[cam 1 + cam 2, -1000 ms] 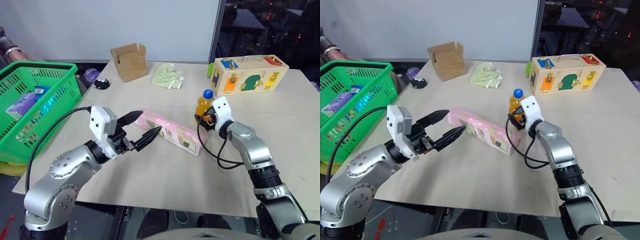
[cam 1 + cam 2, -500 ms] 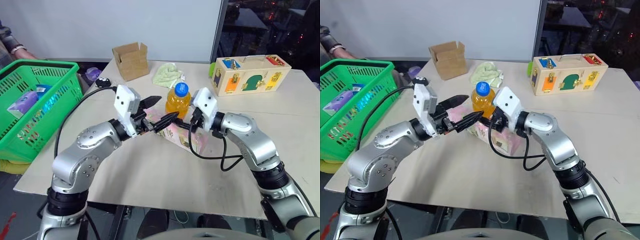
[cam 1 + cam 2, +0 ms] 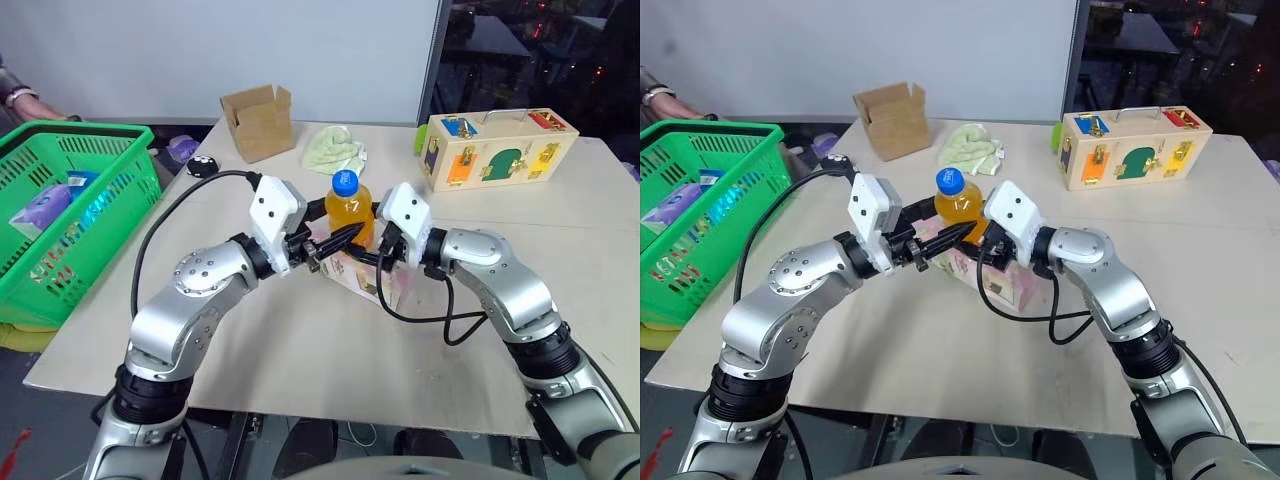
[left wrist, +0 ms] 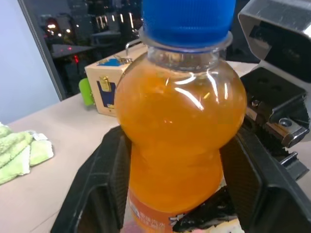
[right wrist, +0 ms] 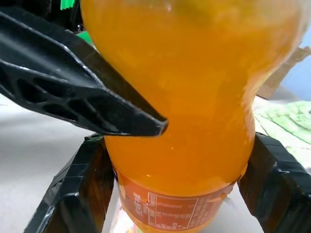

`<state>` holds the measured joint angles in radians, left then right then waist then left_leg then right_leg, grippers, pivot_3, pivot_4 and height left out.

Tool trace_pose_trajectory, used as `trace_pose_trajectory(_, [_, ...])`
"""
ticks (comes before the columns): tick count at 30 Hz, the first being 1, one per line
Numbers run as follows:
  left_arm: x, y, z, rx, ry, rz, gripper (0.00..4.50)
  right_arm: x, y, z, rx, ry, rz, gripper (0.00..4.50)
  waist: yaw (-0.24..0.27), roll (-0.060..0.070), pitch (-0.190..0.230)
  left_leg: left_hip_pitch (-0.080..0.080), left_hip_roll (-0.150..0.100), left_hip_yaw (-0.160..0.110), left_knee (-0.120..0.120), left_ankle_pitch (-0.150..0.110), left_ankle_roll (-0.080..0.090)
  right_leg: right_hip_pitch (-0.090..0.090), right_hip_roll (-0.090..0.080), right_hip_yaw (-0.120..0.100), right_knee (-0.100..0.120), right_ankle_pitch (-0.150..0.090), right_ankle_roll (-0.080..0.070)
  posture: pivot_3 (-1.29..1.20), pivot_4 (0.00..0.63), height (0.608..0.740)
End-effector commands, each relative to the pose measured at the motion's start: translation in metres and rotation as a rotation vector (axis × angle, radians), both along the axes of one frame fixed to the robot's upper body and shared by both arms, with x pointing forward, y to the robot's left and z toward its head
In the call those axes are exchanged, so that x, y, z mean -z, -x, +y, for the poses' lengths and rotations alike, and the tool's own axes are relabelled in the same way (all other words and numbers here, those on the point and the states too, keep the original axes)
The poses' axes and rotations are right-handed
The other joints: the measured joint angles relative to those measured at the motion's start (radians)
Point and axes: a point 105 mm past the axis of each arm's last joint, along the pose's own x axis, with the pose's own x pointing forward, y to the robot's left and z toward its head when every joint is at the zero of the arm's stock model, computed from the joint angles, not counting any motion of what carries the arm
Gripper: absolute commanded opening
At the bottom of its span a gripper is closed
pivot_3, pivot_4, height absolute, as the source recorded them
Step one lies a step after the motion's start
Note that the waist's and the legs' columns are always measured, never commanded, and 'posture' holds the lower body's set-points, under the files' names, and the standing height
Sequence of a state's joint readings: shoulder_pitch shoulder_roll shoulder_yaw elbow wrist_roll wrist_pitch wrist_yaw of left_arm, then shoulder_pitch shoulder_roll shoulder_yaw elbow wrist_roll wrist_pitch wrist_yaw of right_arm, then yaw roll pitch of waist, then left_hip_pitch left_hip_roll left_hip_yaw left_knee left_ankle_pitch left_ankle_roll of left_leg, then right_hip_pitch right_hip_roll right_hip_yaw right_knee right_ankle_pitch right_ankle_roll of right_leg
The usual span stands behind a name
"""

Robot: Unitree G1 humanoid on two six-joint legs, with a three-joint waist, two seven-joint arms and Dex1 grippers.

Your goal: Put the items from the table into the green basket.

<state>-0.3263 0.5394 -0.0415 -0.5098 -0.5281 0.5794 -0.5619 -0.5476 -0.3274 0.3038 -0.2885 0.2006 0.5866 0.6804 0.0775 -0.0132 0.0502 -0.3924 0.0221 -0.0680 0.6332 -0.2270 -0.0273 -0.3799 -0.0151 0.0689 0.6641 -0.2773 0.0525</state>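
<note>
1. Bottle of orange soda with a blue cap stands upright in mid-air above the middle of the table, held between both arms.
2. The right gripper clamps the bottle low on its body, near the label; in the right wrist view a black finger sits on each side of it.
3. The left gripper comes from the opposite side, its two fingers closed around the bottle's narrow waist, pressing on both sides.
4. One left finger also crosses in front of the bottle in the right wrist view.
5. The pink pack lies flat on the table just under and behind the two grippers, partly hidden by them.
6. The green basket sits off the table's left edge, well apart from the bottle, with a purple packet and something blue already inside.
7. At the far side of the table are an open cardboard box, a light green cloth and a wooden toy box with coloured latches.
8. A small black object lies near the far left corner.
9. A person's arm shows at the left edge behind the basket.
</note>
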Motion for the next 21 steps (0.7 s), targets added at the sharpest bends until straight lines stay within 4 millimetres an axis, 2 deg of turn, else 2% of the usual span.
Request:
trace_pose_trajectory(1, [-0.009,-0.002,0.007,-0.032,0.035,-0.048,2.15,-0.027,0.009,0.009,-0.062,-0.054,-0.078,3.08,-0.005,0.0,0.0,0.0,0.0,0.0,0.0,0.0,0.0,0.0,0.0,0.0,0.0,0.0,0.0,0.18,0.0,0.74])
trace_pose_trajectory(2, [-0.01,-0.002,0.01,-0.047,0.047,-0.051,2.15,-0.028,0.008,0.008,-0.061,-0.069,-0.071,3.08,-0.006,0.0,0.0,0.0,0.0,0.0,0.0,0.0,0.0,0.0,0.0,0.0,0.0,0.0,0.0,0.18,0.0,0.74])
trace_pose_trajectory(3, [-0.011,-0.003,0.014,-0.063,0.061,-0.054,2.15,-0.03,0.007,0.007,-0.053,-0.087,-0.063,4.09,-0.007,0.0,0.0,0.0,0.0,0.0,0.0,0.0,0.0,0.0,0.0,0.0,0.0,0.0,0.0,0.18,0.0,0.74])
trace_pose_trajectory(4, [-0.012,-0.004,0.019,-0.089,0.088,-0.053,2.15,-0.031,0.007,0.007,-0.05,-0.09,-0.066,4.45,-0.01,0.0,0.0,0.0,0.0,0.0,0.0,0.0,0.0,0.0,0.0,0.0,0.0,0.0,0.0,0.18,0.0,0.74])
trace_pose_trajectory(9, [-0.027,-0.01,0.063,-0.266,0.223,-0.061,2.15,-0.037,0.005,0.001,-0.047,-0.094,-0.105,4.45,-0.01,0.0,0.0,0.0,0.0,-0.002,0.0,0.0,0.0,0.0,0.0,-0.002,0.001,0.0,0.0,0.19,0.0,0.74])
trace_pose_trajectory(14, [-0.052,-0.013,0.126,-0.51,0.321,-0.127,2.15,-0.062,0.017,0.005,-0.138,-0.225,-0.117,4.45,-0.009,0.0,0.0,0.0,0.0,-0.004,0.0,0.0,0.0,0.0,0.0,-0.004,0.001,0.0,0.0,0.23,0.0,0.74])
trace_pose_trajectory(17, [-0.066,-0.01,0.159,-0.638,0.326,-0.182,2.15,-0.067,0.022,0.013,-0.185,-0.243,-0.132,4.45,-0.005,0.0,0.0,0.0,0.0,-0.006,0.0,0.0,0.0,0.0,0.0,-0.005,0.001,0.0,0.0,0.25,0.0,0.74])
trace_pose_trajectory(21, [-0.083,0.007,0.203,-0.798,0.277,-0.26,2.15,-0.073,0.032,0.037,-0.301,-0.288,-0.131,4.45,0.007,-0.001,0.0,-0.001,0.0,-0.008,0.0,0.0,0.0,0.0,0.0,-0.007,0.001,0.0,0.0,0.32,0.0,0.74])
